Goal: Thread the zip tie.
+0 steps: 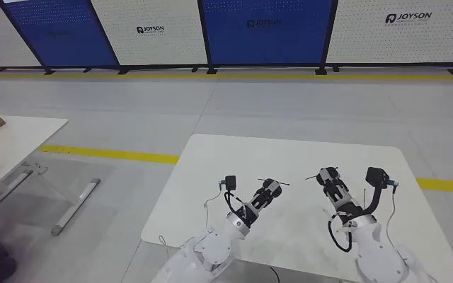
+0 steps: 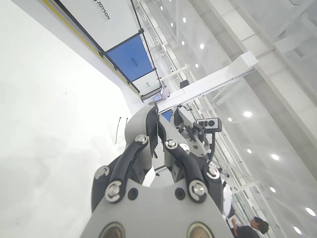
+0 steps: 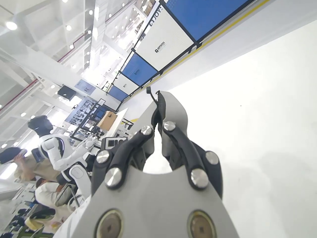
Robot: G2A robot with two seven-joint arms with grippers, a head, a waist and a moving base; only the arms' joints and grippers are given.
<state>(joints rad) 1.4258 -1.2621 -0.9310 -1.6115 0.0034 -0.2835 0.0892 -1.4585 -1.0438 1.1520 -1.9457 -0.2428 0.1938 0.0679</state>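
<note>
Lining-up step, I judge: over the table's (image 1: 297, 152) middle, the right gripper (image 1: 324, 174) pinches the zip tie (image 3: 148, 90) by its strap. The left gripper (image 1: 273, 186), well apart, pinches a black strip (image 1: 286, 185). Next, the tip must meet the head squarely.

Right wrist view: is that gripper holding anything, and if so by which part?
The right gripper holds a black zip tie by its strap, pinched between the shut jaws; the head pokes out past the tips.

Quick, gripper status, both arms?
Left gripper: closed on a thin black plastic zip tie.
Right gripper: closed on a second thin black plastic zip tie, head end sticking out.
</note>
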